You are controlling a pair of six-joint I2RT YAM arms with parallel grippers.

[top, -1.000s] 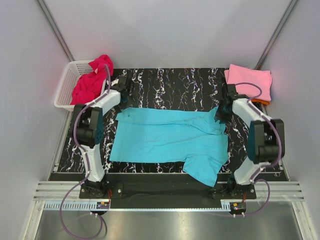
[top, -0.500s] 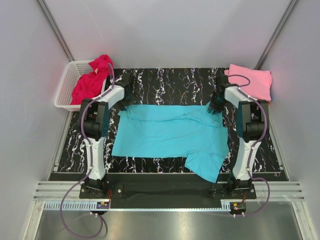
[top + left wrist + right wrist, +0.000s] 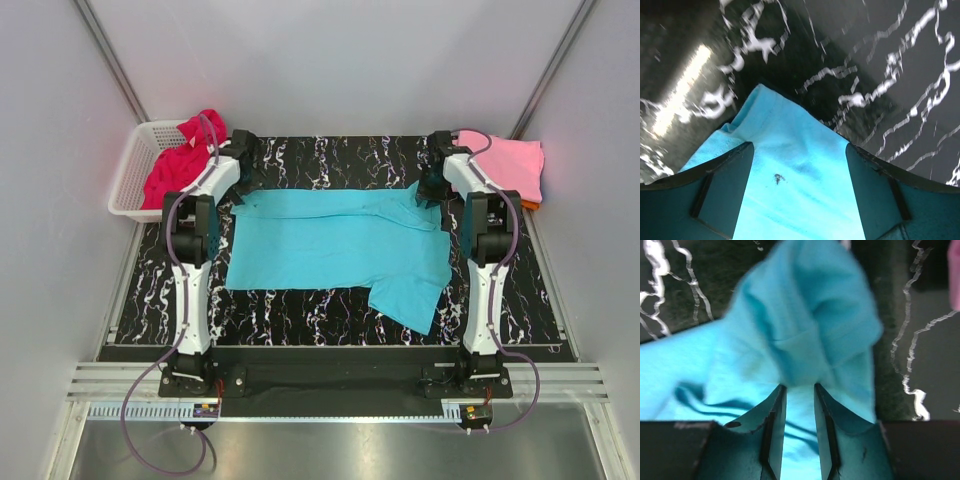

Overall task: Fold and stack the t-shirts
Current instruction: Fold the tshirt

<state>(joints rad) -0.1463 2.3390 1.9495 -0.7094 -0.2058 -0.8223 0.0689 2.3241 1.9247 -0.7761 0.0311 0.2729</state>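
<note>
A turquoise t-shirt point(image 3: 330, 245) lies spread across the black marbled table point(image 3: 330, 160), one sleeve trailing toward the near right. My left gripper point(image 3: 243, 190) is over the shirt's far left corner. In the left wrist view its jaws point(image 3: 799, 147) stand wide apart, and the cloth point(image 3: 785, 120) lies flat under them. My right gripper point(image 3: 430, 195) is at the far right corner. In the right wrist view its fingers point(image 3: 800, 386) are close together with bunched turquoise cloth point(image 3: 810, 315) beneath their tips.
A magenta-red t-shirt point(image 3: 180, 165) is heaped in a white lattice basket point(image 3: 130, 170) at the far left. A folded pink t-shirt point(image 3: 505, 160) sits at the far right on an orange one point(image 3: 530, 205). Grey walls close in on both sides.
Both grippers have moved toward the far edge of the table. The turquoise t-shirt has slid back with them and lies straighter.
</note>
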